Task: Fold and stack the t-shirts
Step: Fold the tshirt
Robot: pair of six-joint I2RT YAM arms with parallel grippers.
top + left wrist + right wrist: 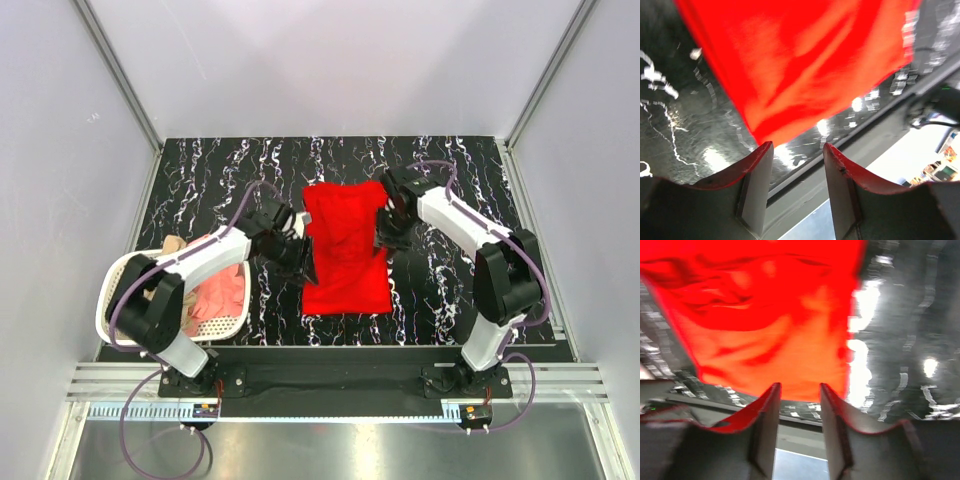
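A shirt (345,250) lies spread on the middle of the table (200,180), lengthwise, one end toward my bases and the other toward the far edge. My left gripper (298,258) is just beside its left edge. My right gripper (388,232) is just beside its right edge and a little farther back, so the shirt lies between them. Neither has anything between its jaws; the cloth lies just ahead of the tips. At the table's near left corner stands a basket (215,333), under my left arm, with more shirts (222,290) in it.
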